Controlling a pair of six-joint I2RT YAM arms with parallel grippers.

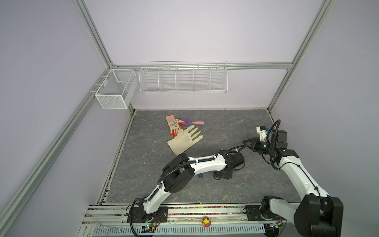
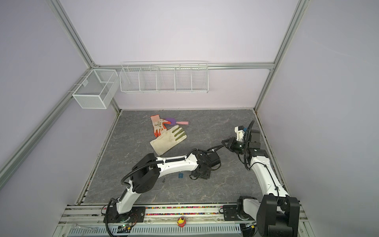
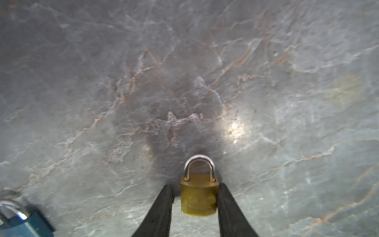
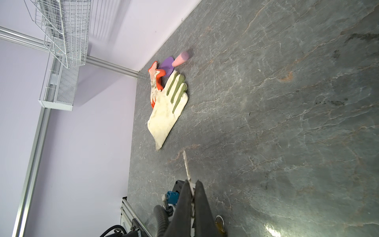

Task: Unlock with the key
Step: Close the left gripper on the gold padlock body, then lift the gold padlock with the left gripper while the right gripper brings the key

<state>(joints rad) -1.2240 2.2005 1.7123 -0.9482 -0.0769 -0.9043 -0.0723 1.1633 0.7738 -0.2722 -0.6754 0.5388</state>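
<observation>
Brass padlock with a silver shackle point(image 3: 198, 197) sits between the black fingers of the left gripper point(image 3: 195, 185), low over the grey marbled tabletop point(image 3: 123, 82). That puts it on the robot's side of the cream work glove with green fingers point(image 1: 184, 141), well apart from it. One finger touches the brass body and a dark sliver shows at the other. So I can't tell if that is a firm pinch or only a bracket, nor whether the lock rests on the stone.

Its long axis runs straight out along the fingers, shackle leading, with the flat end opposite the shackle turned back toward the wrist.

Over to the right gripper point(image 4: 191, 183): clenched tight on a thin silver key point(image 4: 186, 164), blade jutting past the fingertips and aimed roughly at the glove's cuff. In both top views the right gripper point(image 1: 245, 141) hangs to the right of the glove, about level with it.

So the lock is off the blade's line. The padlock point(image 4: 220, 224) shows in the right wrist view back behind the fingertips.

My read: the blade has to swing round onto that long axis. The keyway end, which I can't see, faces the left wrist, so quarters look tight. A blue padlock point(image 3: 20, 221) lies near, outside the fingers.
</observation>
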